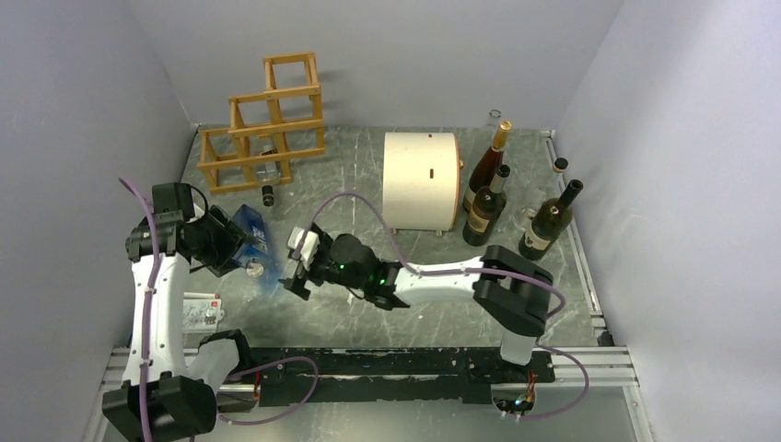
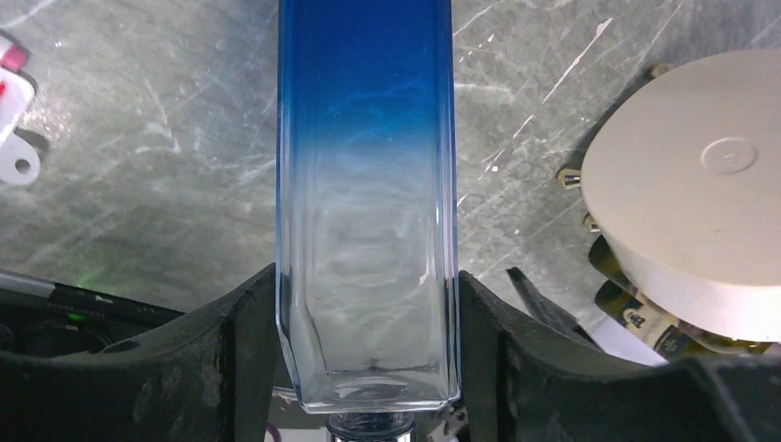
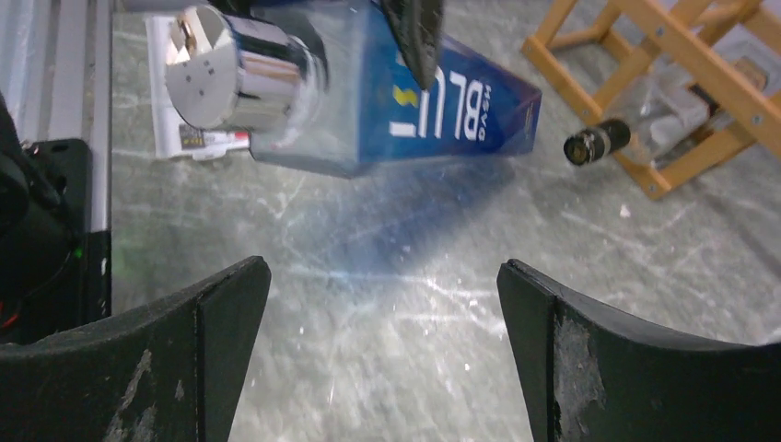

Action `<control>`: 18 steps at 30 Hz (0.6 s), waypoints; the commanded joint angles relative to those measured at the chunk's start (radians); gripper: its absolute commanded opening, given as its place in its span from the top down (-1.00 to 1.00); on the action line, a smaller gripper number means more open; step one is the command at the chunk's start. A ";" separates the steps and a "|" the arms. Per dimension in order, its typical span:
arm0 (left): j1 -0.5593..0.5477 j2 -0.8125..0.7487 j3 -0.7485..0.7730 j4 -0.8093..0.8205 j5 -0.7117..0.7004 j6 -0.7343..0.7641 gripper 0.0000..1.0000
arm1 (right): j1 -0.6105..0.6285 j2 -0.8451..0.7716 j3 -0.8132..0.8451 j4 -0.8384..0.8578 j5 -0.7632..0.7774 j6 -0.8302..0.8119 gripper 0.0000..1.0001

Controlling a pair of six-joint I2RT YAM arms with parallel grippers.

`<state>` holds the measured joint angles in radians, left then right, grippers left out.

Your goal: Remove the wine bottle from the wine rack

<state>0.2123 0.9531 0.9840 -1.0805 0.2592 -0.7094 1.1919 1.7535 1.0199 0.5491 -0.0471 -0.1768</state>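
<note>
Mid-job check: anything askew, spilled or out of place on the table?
Nothing looks spilled or broken. The blue square bottle is held sideways in the left fingers, clear of the wine rack. One clear bottle lies in the rack's bottom cell, its capped neck poking out the front.
</note>
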 commanded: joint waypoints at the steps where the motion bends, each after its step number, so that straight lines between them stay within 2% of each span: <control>1: -0.005 0.019 0.072 -0.114 0.057 -0.100 0.86 | 0.058 0.092 -0.011 0.355 0.120 -0.099 -1.00; 7: -0.005 0.007 0.083 -0.116 0.073 -0.117 0.86 | 0.097 0.241 0.067 0.537 0.199 -0.127 -1.00; 12: -0.005 -0.031 0.074 -0.102 0.084 -0.122 0.86 | 0.097 0.335 0.165 0.546 0.169 -0.168 -0.99; 18: -0.005 -0.072 0.044 -0.048 0.125 -0.119 0.86 | 0.097 0.401 0.240 0.564 0.152 -0.150 -0.61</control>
<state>0.2123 0.9165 1.0241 -1.1744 0.2859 -0.8188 1.2888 2.1231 1.2133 1.0321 0.1055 -0.3229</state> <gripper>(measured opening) 0.646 0.857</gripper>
